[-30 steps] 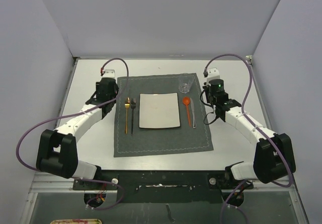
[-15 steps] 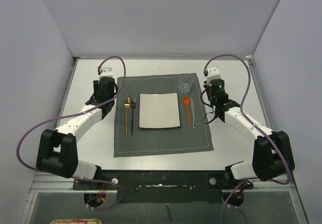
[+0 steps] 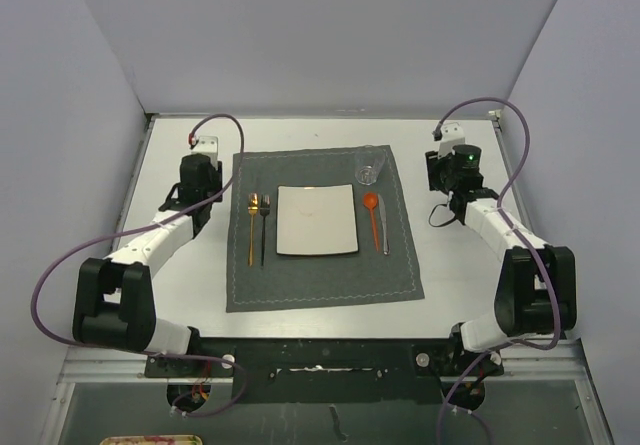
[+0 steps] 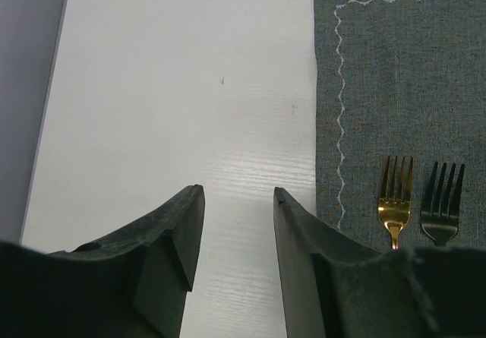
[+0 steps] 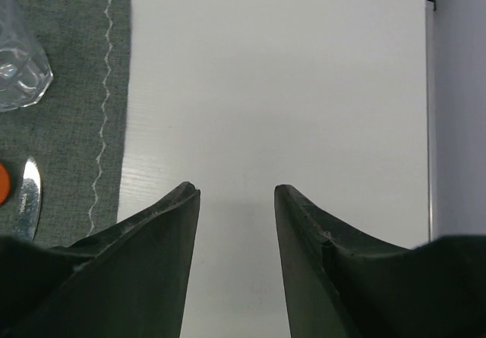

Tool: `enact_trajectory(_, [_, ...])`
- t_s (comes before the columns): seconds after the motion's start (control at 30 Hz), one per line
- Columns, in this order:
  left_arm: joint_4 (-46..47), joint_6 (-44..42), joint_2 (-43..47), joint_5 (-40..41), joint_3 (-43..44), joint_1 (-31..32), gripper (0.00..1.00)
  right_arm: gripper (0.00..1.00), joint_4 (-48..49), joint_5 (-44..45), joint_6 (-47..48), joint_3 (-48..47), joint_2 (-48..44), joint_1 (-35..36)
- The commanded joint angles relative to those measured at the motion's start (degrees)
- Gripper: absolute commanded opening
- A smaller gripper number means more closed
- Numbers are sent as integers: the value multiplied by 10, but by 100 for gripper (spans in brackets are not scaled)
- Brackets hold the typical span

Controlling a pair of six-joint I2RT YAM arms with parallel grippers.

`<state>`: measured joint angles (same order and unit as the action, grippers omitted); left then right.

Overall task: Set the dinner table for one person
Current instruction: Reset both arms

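On the white dinner table (image 3: 462, 265) lies a dark grey placemat (image 3: 320, 277). It carries a square off-white plate (image 3: 317, 219), with a gold fork (image 3: 252, 227) and a dark fork (image 3: 264, 227) to the plate's left. An orange spoon (image 3: 372, 210) and a silver utensil (image 3: 385, 229) lie to its right, and a clear glass (image 3: 368, 172) stands at the far right corner. My left gripper (image 3: 200, 190) (image 4: 238, 190) hangs open over bare table just left of the mat. My right gripper (image 3: 450, 180) (image 5: 237, 188) is open and empty over bare table right of the mat.
Grey walls close in the table on the left, the right and at the back. Purple cables loop from both arms. In the left wrist view both forks (image 4: 396, 201) lie just right of my fingers. The right wrist view shows the glass (image 5: 19, 68) at far left.
The right arm swung right, off the placemat's edge and out over bare table, and its jaws opened wider. The left gripper drifted slightly left and towards the back.
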<state>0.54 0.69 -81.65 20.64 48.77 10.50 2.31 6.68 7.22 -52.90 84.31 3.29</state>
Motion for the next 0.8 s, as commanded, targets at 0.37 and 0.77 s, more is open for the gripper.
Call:
enact_trajectory(0.37, [100, -11, -83, -78, 18, -57, 36, 45, 69, -103, 12, -3, 80, -24])
enact_trajectory(0.77, [126, -25, -86, -99, 14, -68, 37, 43, 103, -127, -1, -12, 117, -42])
